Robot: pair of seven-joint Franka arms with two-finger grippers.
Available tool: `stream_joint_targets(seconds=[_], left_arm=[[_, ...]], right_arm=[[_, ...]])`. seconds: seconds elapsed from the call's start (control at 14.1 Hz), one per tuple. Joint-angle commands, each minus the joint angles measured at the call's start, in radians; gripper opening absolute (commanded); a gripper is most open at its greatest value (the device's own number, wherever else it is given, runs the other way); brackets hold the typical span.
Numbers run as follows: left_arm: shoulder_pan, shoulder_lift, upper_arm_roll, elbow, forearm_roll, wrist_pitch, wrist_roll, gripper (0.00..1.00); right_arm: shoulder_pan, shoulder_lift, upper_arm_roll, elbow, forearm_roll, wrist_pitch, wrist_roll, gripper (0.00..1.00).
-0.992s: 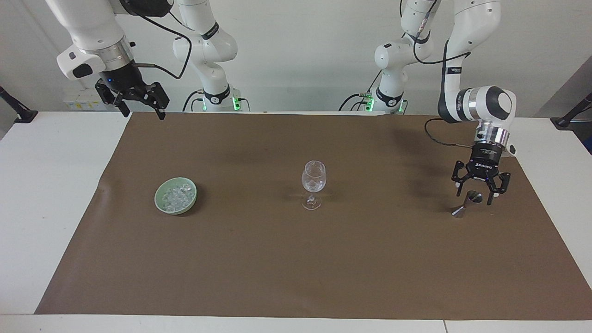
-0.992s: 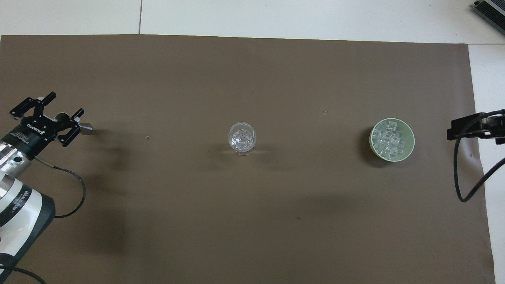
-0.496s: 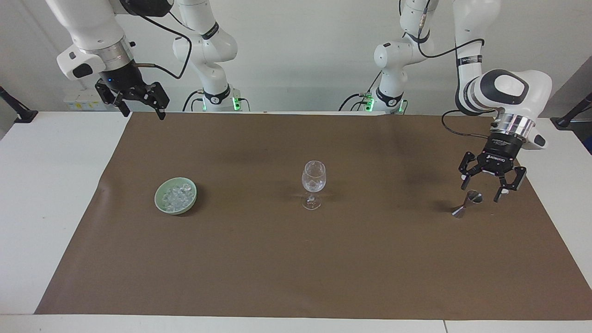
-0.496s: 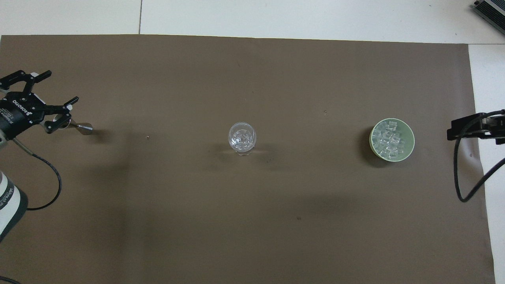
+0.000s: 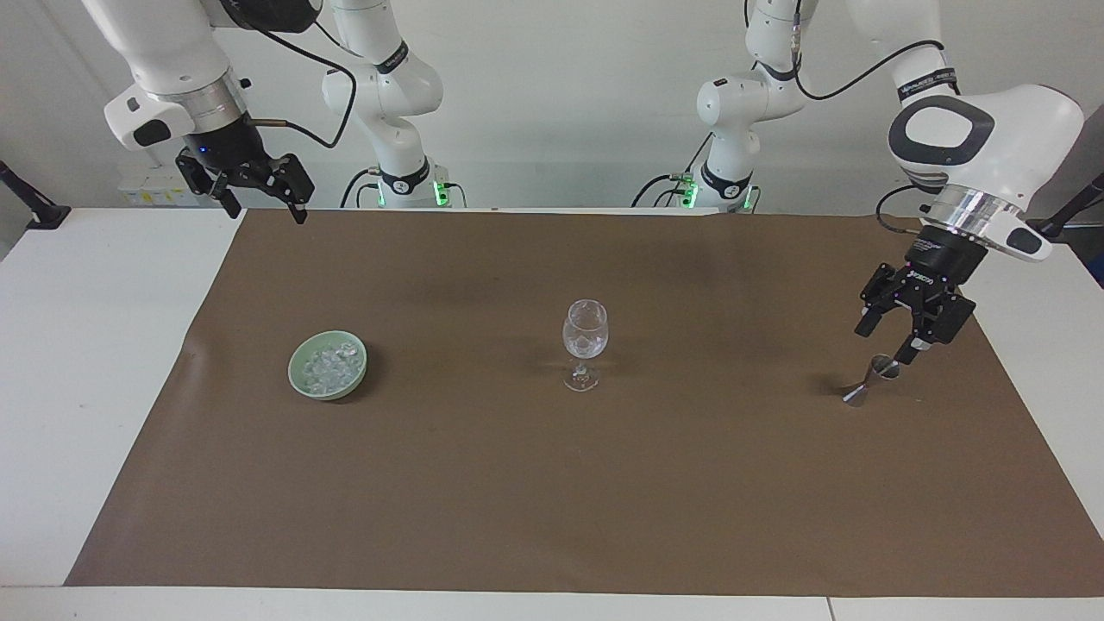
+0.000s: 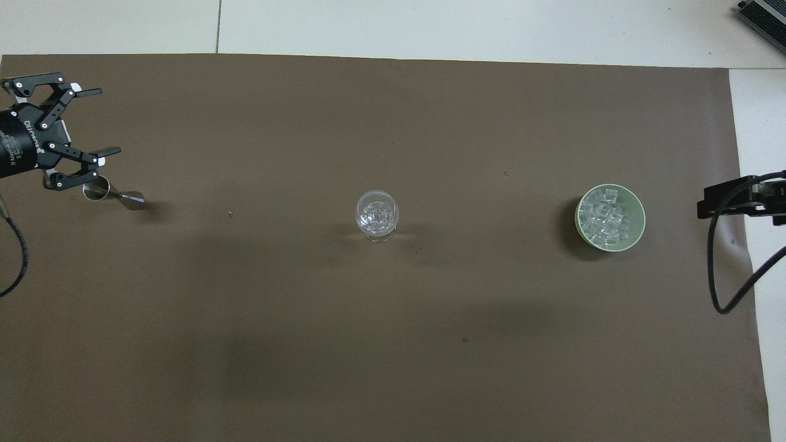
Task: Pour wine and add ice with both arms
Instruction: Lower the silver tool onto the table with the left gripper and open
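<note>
A stemmed wine glass (image 5: 585,338) (image 6: 376,214) stands mid-mat with several ice chunks in its bowl. More ice (image 5: 329,362) (image 6: 608,216) fills a pale green bowl (image 5: 302,385) (image 6: 640,209) toward the right arm's end. A small metal jigger (image 5: 870,380) (image 6: 112,195) sits on the mat toward the left arm's end. My left gripper (image 5: 888,343) (image 6: 105,121) hangs open high above and beside the jigger, holding nothing. My right gripper (image 5: 263,205) (image 6: 724,201) waits open and empty, high over the mat's edge at its own end. Wine is out of view.
A brown mat (image 5: 552,500) (image 6: 393,344) covers most of the white table (image 5: 95,345). The right arm's black cable (image 6: 721,270) hangs over the mat's edge beside the green bowl.
The left gripper has come off the jigger, lifted, swung along its own end of the table and turned its wrist. The jigger, glass, bowl and right arm have stayed put.
</note>
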Motion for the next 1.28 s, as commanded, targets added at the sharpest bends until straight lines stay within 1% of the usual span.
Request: stream_joint_targets(seconds=[0.0,0.14,0.35,0.64,0.78,0.92,0.99,1.06,1.2], left_arm=[[-0.011,0.045,0.009,0.128,0.146,-0.136,0.009,0.96],[-0.034,0.052,0.003,0.174,0.252,-0.191,0.025,1.0],[-0.071,0.052,0.003,0.213,0.38,-0.271,0.129,1.0],[-0.082,0.044,0.003,0.227,0.426,-0.343,0.362,1.0],[-0.082,0.044,0.003,0.254,0.44,-0.387,0.459,1.0],[-0.1,0.047,0.003,0.294,0.492,-0.453,0.557,1.0],[-0.12,0.044,0.003,0.306,0.539,-0.475,0.614,1.0],[-0.138,0.036,0.003,0.31,0.569,-0.493,0.643,1.0],[-0.154,0.032,0.003,0.311,0.577,-0.547,0.647,1.0]], right_arm=[[-0.012,-0.03,0.009,-0.036,0.008,0.014,-0.01,1.0],[-0.009,-0.03,0.012,-0.036,0.008,0.005,-0.015,1.0],[-0.008,-0.03,0.015,-0.036,0.008,0.004,-0.015,1.0],[-0.008,-0.03,0.015,-0.036,0.008,0.004,-0.015,1.0],[-0.008,-0.03,0.015,-0.036,0.008,0.004,-0.015,1.0],[-0.008,-0.03,0.015,-0.036,0.008,0.004,-0.015,1.0],[-0.008,-0.03,0.015,-0.036,0.008,0.004,-0.015,1.0],[-0.008,-0.03,0.015,-0.036,0.008,0.004,-0.015,1.0],[-0.008,-0.03,0.015,-0.036,0.008,0.004,-0.015,1.0]])
